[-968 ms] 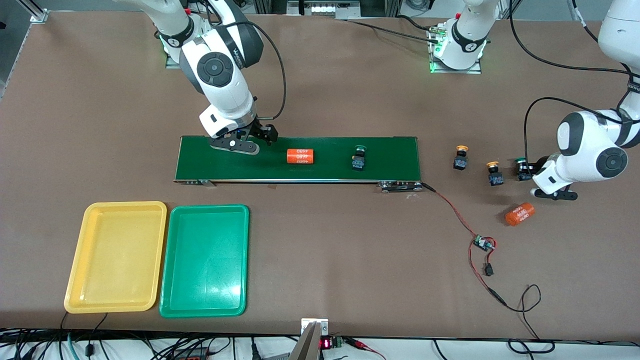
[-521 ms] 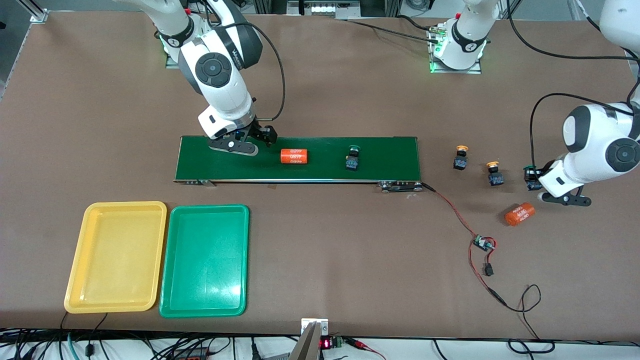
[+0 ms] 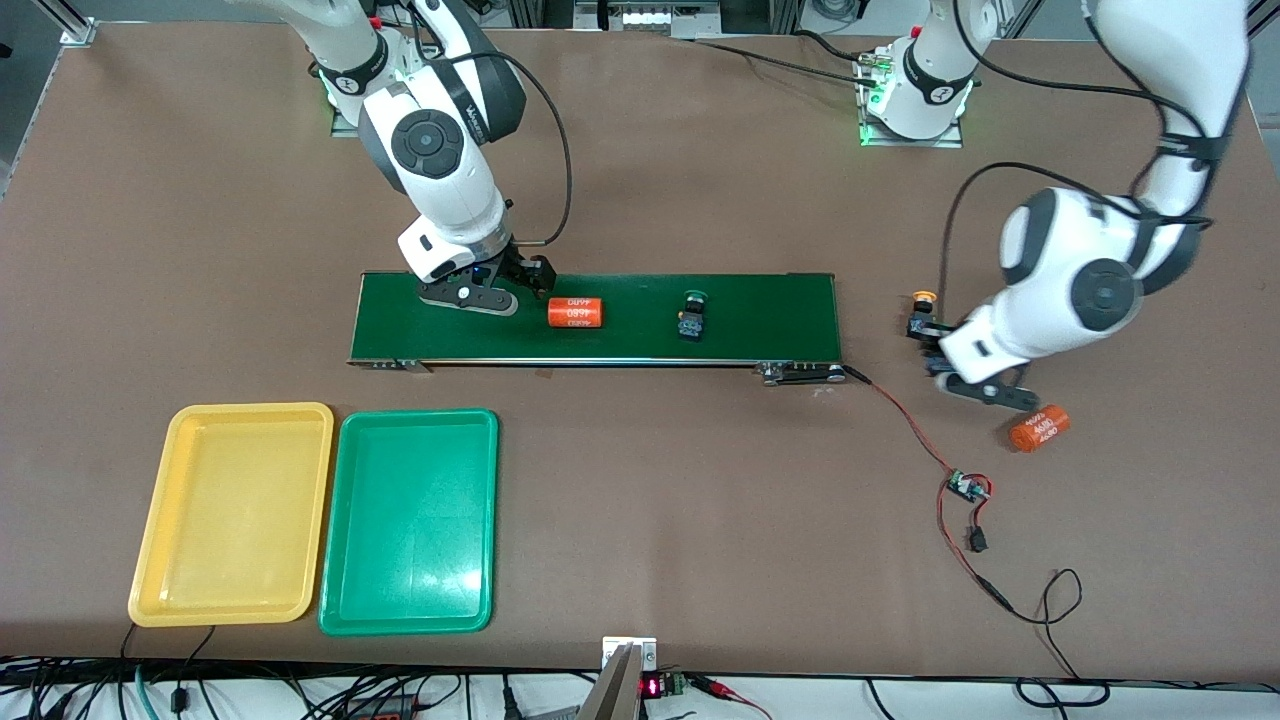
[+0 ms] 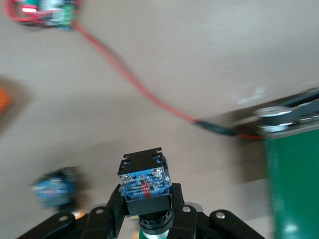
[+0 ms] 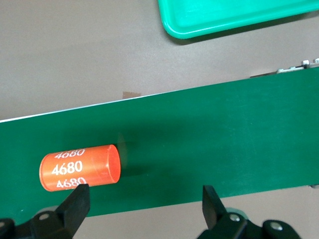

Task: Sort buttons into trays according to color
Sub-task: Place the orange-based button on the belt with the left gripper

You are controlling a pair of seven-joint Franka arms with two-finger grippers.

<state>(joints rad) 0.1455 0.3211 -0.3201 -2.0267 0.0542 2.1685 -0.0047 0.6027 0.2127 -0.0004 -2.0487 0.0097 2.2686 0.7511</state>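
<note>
My left gripper (image 4: 147,199) is shut on a black-bodied button (image 4: 144,179) whose green cap points down between the fingers. In the front view the left gripper (image 3: 968,385) hangs over the table beside the belt's end, right by a yellow button (image 3: 922,312). Another green button (image 3: 690,312) rides on the dark-green belt (image 3: 760,315). My right gripper (image 3: 503,287) is open and low over the belt's end at the right arm's side, with an orange "4680" cylinder (image 5: 79,168) just at one fingertip. The yellow tray (image 3: 230,515) and green tray (image 3: 410,520) lie side by side, nearer the front camera than the belt.
A second orange cylinder (image 3: 1040,428) lies on the table by the left gripper. A red wire (image 3: 900,410) runs from the belt's end to a small circuit board (image 3: 966,487). A blurred button (image 4: 55,188) stands on the table under the left gripper.
The left arm has lifted the green button off the table and swung it toward the belt, covering one yellow button. Cylinder and green button on the belt moved toward the right gripper.
</note>
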